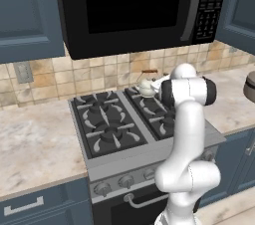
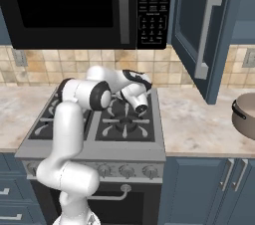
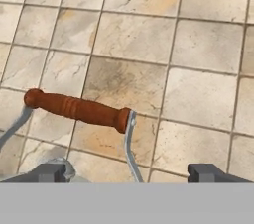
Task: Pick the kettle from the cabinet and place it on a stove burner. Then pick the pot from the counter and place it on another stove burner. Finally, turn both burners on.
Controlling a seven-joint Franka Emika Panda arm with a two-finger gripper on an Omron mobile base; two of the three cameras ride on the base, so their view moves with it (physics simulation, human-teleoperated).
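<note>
The cream-white kettle (image 1: 146, 88) stands on the back right burner of the black stove (image 1: 107, 124), close to the tiled wall. In the hand view its reddish-brown handle bar (image 3: 77, 110) lies just ahead of my gripper (image 3: 128, 172), slightly to the left. The gripper is open: its fingertips (image 3: 203, 172) stand wide apart and touch nothing, with one handle wire rising between them. In the right base view the hand (image 2: 140, 102) points roughly level over the rear of the stove (image 2: 124, 124) and hides the kettle. The taupe pot (image 2: 245, 115) sits on the counter (image 2: 199, 124) at far right. The cabinet door (image 2: 199, 30) stands open.
A black microwave (image 1: 134, 5) hangs low over the stove, just above the arm. The front burner grates (image 1: 112, 137) are bare. Silver knobs (image 1: 124, 181) line the stove's front panel. The open cabinet door juts out over the counter right of the stove.
</note>
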